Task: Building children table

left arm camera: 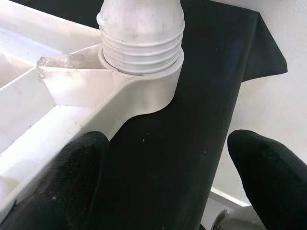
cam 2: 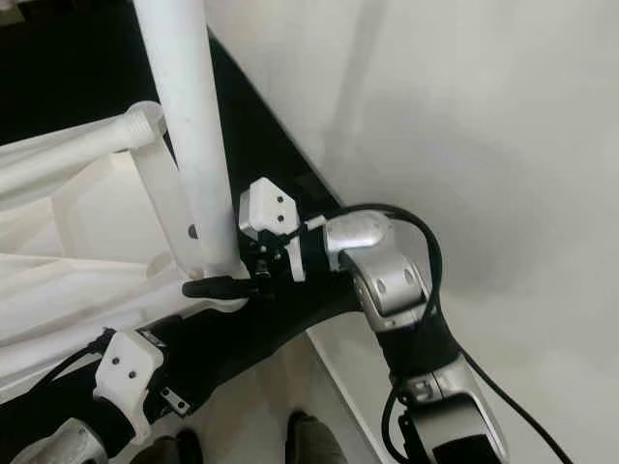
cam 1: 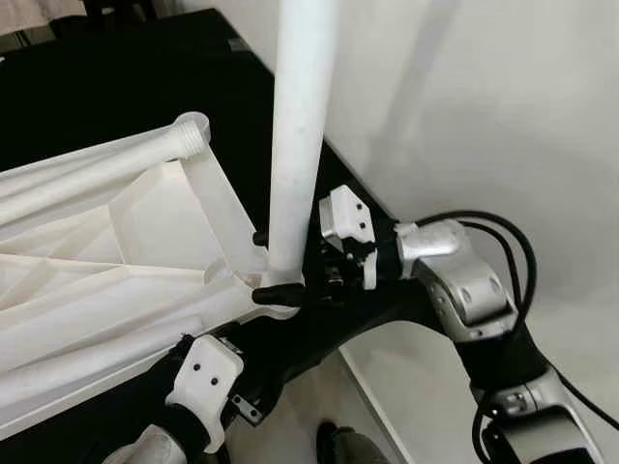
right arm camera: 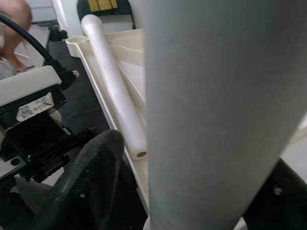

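Note:
A white plastic table top (cam 1: 97,261) lies upside down on a black surface (cam 1: 116,87). A white leg (cam 1: 298,126) stands upright in the corner socket (left arm camera: 153,91), and its threaded end (left arm camera: 141,48) sits in the socket ring. My right gripper (cam 1: 269,263) is open around this leg just above the socket, one black finger (cam 1: 276,290) on each side. My left gripper (left arm camera: 165,182) is open, low beside the same corner, with one finger (left arm camera: 62,187) over the table's rim. A second leg (cam 1: 87,169) lies along the table top.
A white wall (cam 1: 484,97) rises close on the right, right behind the black surface's edge. Pale floor (cam 1: 309,406) shows below the corner. A black cable (cam 1: 503,232) loops over my right forearm. A pinkish blur, perhaps a person's hand (right arm camera: 14,19), is at the far side.

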`<state>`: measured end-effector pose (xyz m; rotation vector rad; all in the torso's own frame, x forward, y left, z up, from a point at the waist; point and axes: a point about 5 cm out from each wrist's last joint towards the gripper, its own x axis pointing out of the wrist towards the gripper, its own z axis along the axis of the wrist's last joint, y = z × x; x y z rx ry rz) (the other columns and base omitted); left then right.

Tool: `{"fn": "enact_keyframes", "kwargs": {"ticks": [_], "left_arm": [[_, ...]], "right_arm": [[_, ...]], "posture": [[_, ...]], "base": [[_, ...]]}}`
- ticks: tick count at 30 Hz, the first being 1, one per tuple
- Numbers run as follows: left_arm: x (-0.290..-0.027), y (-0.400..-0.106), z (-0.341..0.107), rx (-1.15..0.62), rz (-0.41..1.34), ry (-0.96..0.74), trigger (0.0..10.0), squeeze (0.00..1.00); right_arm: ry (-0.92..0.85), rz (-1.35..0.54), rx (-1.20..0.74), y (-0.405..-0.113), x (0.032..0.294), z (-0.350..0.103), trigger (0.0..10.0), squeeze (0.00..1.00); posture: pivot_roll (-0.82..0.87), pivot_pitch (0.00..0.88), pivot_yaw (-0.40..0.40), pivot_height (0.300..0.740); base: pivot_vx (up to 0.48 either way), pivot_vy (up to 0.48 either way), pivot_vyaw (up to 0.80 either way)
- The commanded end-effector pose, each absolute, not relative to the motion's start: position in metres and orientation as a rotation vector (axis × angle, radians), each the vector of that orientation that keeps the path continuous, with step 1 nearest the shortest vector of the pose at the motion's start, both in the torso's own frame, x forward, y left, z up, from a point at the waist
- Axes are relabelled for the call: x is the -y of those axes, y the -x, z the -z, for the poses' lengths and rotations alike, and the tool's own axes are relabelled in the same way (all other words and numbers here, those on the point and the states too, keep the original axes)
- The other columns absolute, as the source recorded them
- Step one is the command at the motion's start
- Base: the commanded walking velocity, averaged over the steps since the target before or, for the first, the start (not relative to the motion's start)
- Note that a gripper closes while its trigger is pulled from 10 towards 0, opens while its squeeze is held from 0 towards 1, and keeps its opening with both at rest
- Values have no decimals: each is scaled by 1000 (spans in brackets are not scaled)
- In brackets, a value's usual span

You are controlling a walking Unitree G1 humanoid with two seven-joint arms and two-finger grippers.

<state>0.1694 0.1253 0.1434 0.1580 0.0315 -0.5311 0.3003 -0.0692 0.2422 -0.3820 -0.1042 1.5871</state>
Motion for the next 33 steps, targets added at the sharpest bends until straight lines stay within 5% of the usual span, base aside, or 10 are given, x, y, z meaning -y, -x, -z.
{"fn": "enact_keyframes", "kwargs": {"ticks": [1, 15, 17, 19, 27, 28, 30, 31, 32, 33], "left_arm": [[-122, -166, -144, -36, 534, -140, 10000, 0], [-122, -165, -146, -32, 540, -133, 10000, 0], [-124, -165, -147, -33, 540, -134, 10000, 0], [-125, -165, -147, -34, 542, -134, 10000, 0], [-125, -165, -146, -37, 578, -135, 10000, 0], [-125, -166, -146, -36, 578, -134, 10000, 0], [-125, -166, -146, -34, 575, -131, 10000, 0], [-125, -165, -146, -33, 576, -130, 10000, 0], [-125, -163, -147, -31, 577, -128, 10000, 0], [-125, -163, -147, -31, 579, -126, 10000, 0]], "right_arm": [[377, -1671, 89, -296, 66, -235, 0, 0], [261, -1350, -7, -286, 88, -207, 0, 0], [201, -809, -97, -282, 86, -176, 0, 0], [203, -572, -153, -268, 89, -161, 0, 0], [186, -728, -107, -271, 65, -175, 157, 0], [185, -758, -99, -274, 62, -178, 10000, 0], [159, -824, -78, -280, 59, -185, 10000, 0], [133, -913, -59, -281, 55, -191, 10000, 835], [109, -995, -39, -282, 52, -197, 10000, 1000], [95, -1047, -26, -283, 51, -200, 10000, 1000]], "posture": [[-174, 242, -98, 740], [-206, 256, -97, 740], [-212, 265, -90, 740], [-215, 265, -77, 740], [-217, 247, -74, 740], [-218, 247, -73, 740], [-213, 242, -71, 740], [-213, 244, -74, 740], [-213, 244, -74, 740], [-213, 244, -74, 740]], "base": [[0, 0, 0], [0, 0, 0], [0, 0, 0], [0, 0, 0], [0, 0, 0], [0, 0, 0], [0, 0, 0], [0, 0, 0], [0, 0, 0], [0, 0, 0]]}}
